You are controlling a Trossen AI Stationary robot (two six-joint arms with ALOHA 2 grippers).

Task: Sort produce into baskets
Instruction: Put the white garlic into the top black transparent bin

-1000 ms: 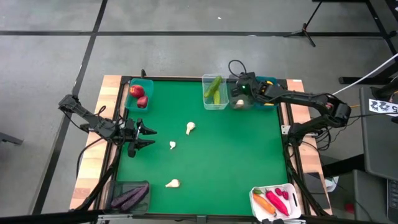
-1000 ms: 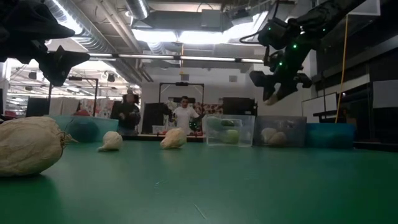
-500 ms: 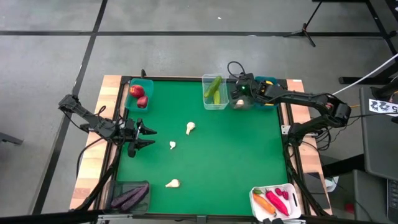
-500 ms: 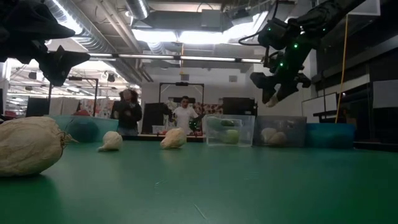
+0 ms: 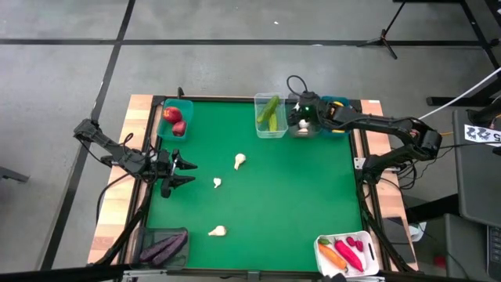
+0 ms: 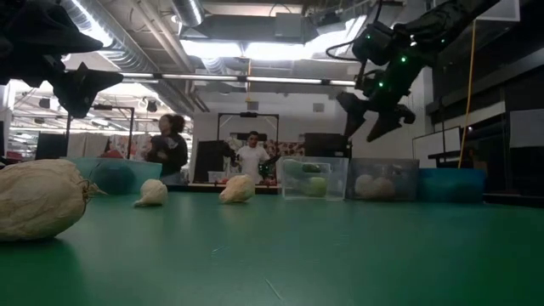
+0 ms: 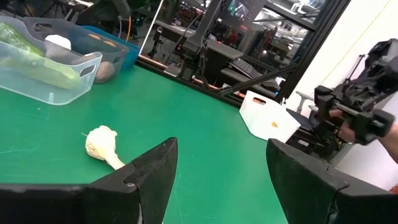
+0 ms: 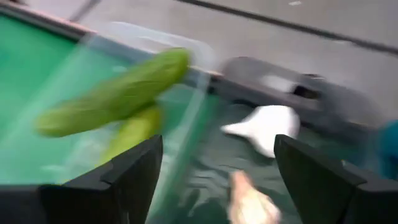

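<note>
I see right gripper [image 5: 302,119] above grey bin [image 5: 306,130], fingers spread, empty; garlic [image 8: 268,127] lies in bin beneath it. Three bulbs remain on mat. Nearest bulb [image 5: 239,161] lies well apart from grey bin, toward left arm, stem pointing away from bin. Left gripper [image 5: 186,172] hovers nearer that bulb, fingers parted, empty. I judge left arm better placed for next pick.

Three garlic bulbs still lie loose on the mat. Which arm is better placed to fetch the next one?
Probably the left. The left gripper hangs open at the mat's left edge, beside the small garlic bulb. The right gripper is open over the grey bin at the far edge, farther from every loose bulb.
</note>
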